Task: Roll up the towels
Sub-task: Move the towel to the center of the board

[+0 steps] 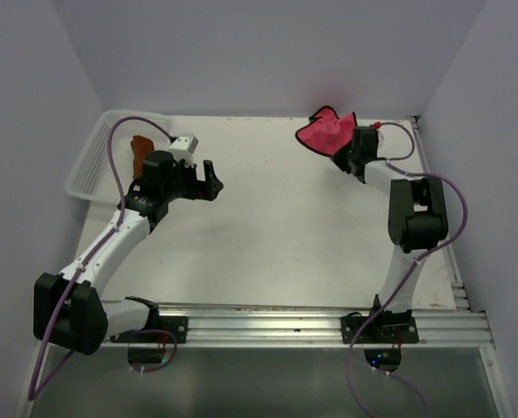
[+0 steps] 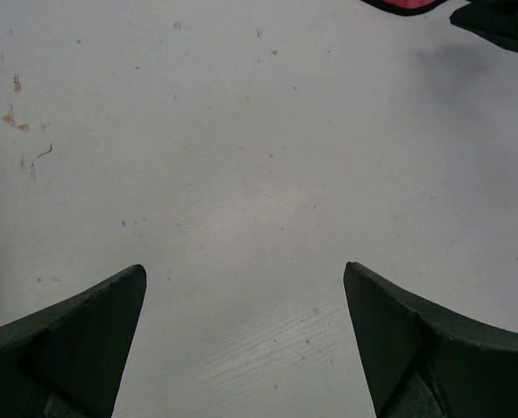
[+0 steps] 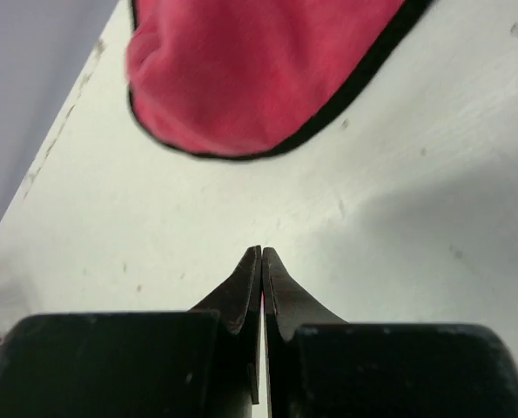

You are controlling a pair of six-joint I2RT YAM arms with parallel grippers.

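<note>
left claw (image 2: 243, 266) gapes empty; right claw (image 3: 261, 251) closed near pink towel (image 3: 259, 70) (basket (image 1: 91, 167) far left).

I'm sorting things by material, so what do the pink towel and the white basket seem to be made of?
The pink towel looks like soft fleece or microfibre, matte and fuzzy, with a dark edging. The basket looks like white moulded plastic, going by its open grid walls, though it is small in view.

Orange towel (image 1: 139, 148), upper left: partly hidden behind left arm (image 1: 111, 244). Pink towel (image 3: 259, 70): blurred, cut off by top edge, right wrist view.
</note>
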